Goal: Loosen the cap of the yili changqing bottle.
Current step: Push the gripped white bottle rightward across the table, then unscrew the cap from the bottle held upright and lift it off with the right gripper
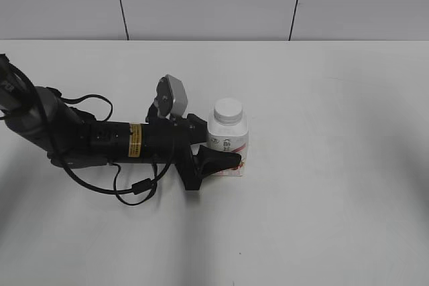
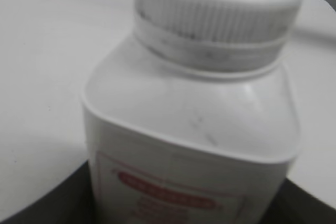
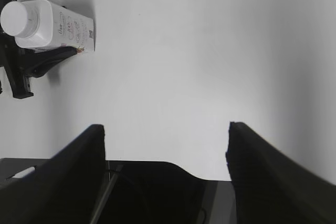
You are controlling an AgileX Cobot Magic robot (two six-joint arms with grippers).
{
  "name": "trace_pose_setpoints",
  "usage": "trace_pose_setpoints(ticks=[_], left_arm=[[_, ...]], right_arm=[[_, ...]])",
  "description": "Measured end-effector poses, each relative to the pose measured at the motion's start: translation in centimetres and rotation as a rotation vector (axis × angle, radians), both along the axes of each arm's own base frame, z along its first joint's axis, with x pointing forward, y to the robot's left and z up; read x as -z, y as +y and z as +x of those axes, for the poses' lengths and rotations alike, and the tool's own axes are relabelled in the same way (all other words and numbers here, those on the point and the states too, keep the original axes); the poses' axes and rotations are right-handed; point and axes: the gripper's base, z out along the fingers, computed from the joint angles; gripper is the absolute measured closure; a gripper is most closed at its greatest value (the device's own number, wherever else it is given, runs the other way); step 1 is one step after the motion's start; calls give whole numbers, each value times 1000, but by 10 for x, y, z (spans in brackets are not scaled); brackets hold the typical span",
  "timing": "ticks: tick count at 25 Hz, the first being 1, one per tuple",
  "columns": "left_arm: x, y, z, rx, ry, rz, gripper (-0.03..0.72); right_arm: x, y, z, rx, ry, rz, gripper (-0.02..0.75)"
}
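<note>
One yili changqing bottle stands upright on the white table, a little right of the middle in the exterior view, and one cap sits on its neck. The cap is white and ribbed around its side, as the left wrist view shows close up, with the bottle's shoulders and the top of its pink-edged label below it.

Two arms are counted, though only one shows in the exterior view. The left gripper reaches in low from the left and is clamped around the lower body of the bottle — one dark finger lies against the front of the label.

The right gripper hangs well apart from the bottle, over bare table, its two dark fingers spread wide with nothing between them — released.
</note>
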Motion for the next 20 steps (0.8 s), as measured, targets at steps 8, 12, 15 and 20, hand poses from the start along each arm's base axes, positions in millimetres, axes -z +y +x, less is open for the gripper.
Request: trace_pose_setpoints(ticks=[8,12,15,20], left_arm=[[0,0,0,-1,0,0,255],[0,0,1,-15,2,-5,255],[0,0,2,-20,3,-6,255],[0,0,2,-22,3,-4,255]], right_arm=[[34,63,51,-46,204,-62,172],[50,84,75,-63,278,-42,172],[51,91,86,-59,287,-15,172],[52,106,105,-28,302,37,172]])
